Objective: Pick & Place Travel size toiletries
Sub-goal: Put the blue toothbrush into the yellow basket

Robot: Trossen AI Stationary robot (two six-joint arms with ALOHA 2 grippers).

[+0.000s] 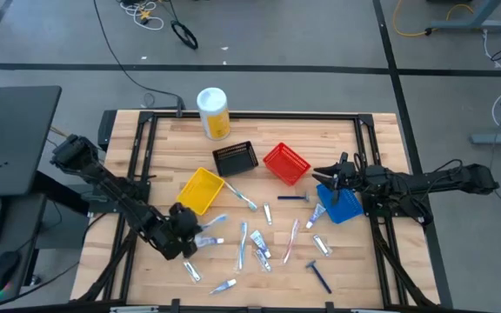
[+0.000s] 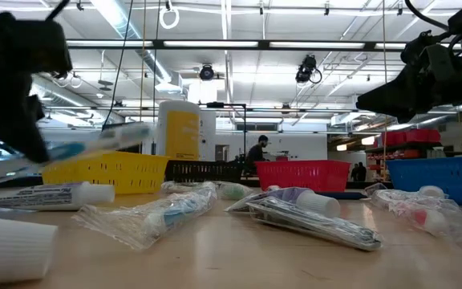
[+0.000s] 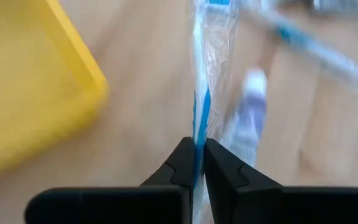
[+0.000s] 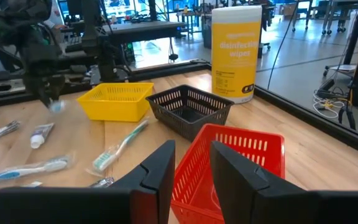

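Left gripper [image 1: 183,231] sits low at the table's front-left in the high view, just in front of the yellow basket [image 1: 201,189], its jaws clenched on a wrapped toothbrush [image 1: 209,225] whose free end reaches toward the table's middle; to do this step well I judge it should lift straight, clear the basket's rim, and let go only once the long brush is over the mesh floor, since a held end can swing; the left arm runs from the table's left edge diagonally down to that spot, elbow folded; the remaining toiletries [image 1: 255,248] lie scattered across the front middle, and the right gripper [image 1: 330,178] waits over the blue basket [image 1: 341,204], beside the red basket [image 1: 286,163];

low view: the toothbrush [image 2: 95,143] hangs clear of the wood, slightly tilted, in front of the yellow basket [image 2: 107,171]; the dark left gripper [image 2: 14,80] blurs at the edge; wrapped pieces [image 2: 311,213] rest on the table

left wrist view: both fingers [image 3: 182,171] press together on the blue-and-clear toothbrush [image 3: 202,106], near one end, so the grip is off-centre and, in my judgement, wants a slow carry; the yellow basket [image 3: 36,106] lies just beside;

right wrist view: the right gripper [image 4: 188,162] holds nothing, jaws parted, pointing level across the red basket [image 4: 229,158] toward the black basket [image 4: 188,109] and the wipes canister [image 4: 240,50]; a loose toothbrush [image 4: 120,146] lies on the wood
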